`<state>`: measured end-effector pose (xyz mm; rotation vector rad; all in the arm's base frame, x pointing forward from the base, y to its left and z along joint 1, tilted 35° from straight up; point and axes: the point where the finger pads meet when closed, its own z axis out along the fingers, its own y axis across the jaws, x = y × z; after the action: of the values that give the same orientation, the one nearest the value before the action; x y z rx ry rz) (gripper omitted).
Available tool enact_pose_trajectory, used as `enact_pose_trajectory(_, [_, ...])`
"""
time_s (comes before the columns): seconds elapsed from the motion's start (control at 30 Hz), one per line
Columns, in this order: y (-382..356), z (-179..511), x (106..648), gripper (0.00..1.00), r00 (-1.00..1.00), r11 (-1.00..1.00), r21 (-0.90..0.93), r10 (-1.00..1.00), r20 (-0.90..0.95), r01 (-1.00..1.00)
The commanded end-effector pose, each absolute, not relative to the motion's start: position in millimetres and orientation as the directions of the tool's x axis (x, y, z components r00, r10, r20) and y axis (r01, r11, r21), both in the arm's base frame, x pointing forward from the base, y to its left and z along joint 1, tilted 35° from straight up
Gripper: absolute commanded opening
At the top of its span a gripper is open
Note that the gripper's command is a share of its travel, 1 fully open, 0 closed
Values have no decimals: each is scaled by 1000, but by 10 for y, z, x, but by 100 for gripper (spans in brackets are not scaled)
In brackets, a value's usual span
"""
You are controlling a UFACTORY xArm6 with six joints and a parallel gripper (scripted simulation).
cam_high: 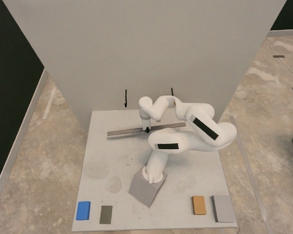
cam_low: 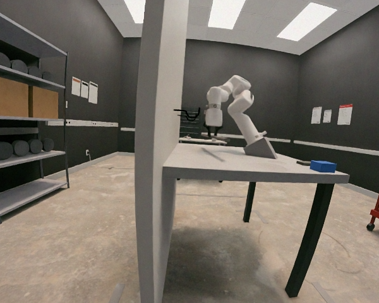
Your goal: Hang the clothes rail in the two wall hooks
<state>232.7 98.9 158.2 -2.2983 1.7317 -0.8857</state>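
Top view: one pincer (cam_high: 147,130) grips one rail (cam_high: 126,131); two hooks (cam_high: 125,98).

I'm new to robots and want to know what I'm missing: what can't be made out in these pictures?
- Top view: the arm covers the right hook's lower end.
- Top view: the claw's fingers are too small to see their grip on the rail.
- Exterior view: the two hooks overlap.
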Motion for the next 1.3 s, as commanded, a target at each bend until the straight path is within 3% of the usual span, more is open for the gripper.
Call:
enact_pose_trajectory(0.0, [1011, 1668, 2312, 0, 168, -332, -439, -913, 370, -835])
enact_pose_trajectory(1.27, [1152, 2317, 2165, 0, 168, -332, -439, -914, 370, -835])
